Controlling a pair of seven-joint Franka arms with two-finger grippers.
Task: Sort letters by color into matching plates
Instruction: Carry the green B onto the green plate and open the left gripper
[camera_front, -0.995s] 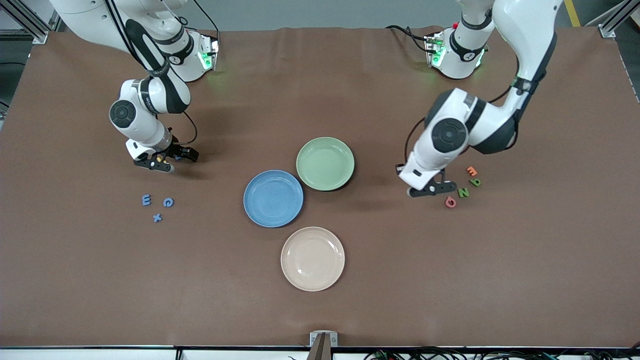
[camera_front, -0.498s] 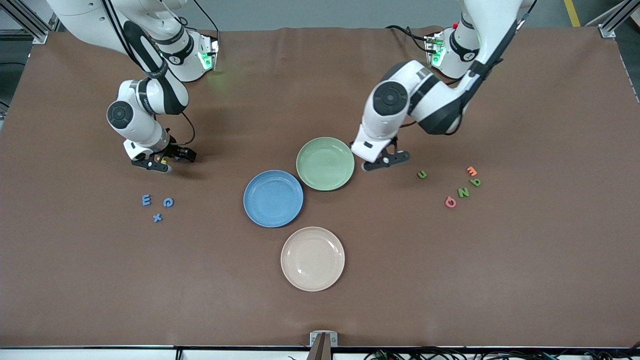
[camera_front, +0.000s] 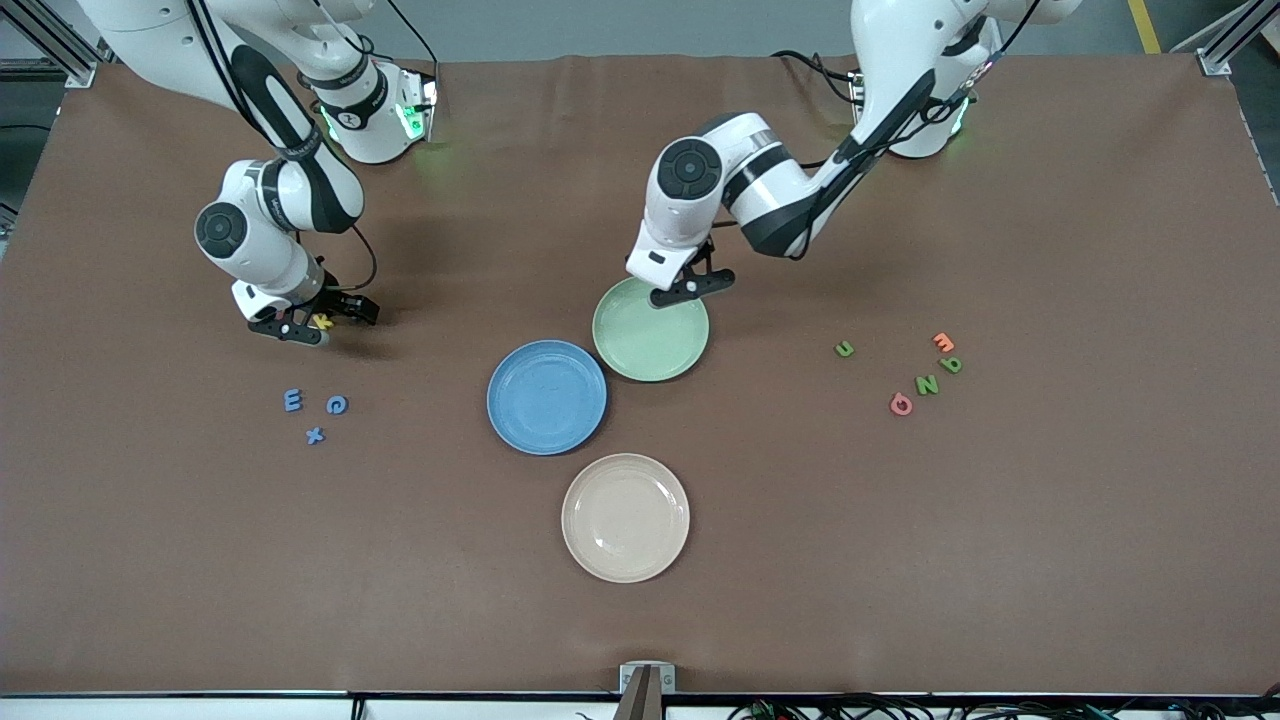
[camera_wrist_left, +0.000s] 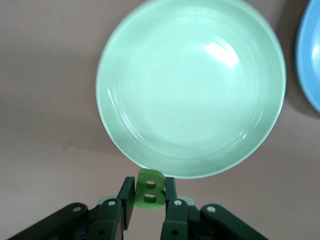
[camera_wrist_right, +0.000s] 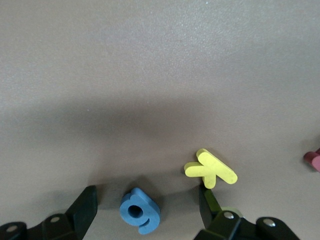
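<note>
We see that the left tool (camera_front: 690, 290) has travelled from the cluster of letters at the left arm's end of the desk (camera_front: 1000, 560) to the pale green round plate (camera_front: 651, 329). Now it hangs over this plate's rim on the side farther from the front camera, with its fingers clamped on a small green foam letter B (camera_wrist_left: 150, 189). A green foam letter U (camera_front: 844, 349), hidden one second ago by that arm, now lies uncovered, beside a green N (camera_front: 927, 384) and another green letter (camera_front: 951, 365).

The right tool (camera_front: 300, 327) has shifted only slightly. Its fingers stand apart around a small blue foam letter (camera_wrist_right: 139, 210), with a yellow foam letter K (camera_wrist_right: 210, 169) just beside one finger.

The blue round plate (camera_front: 547, 397) and the beige plate (camera_front: 625, 517) lie where they were, as do three blue letters (camera_front: 314, 416) nearer to the front camera.
</note>
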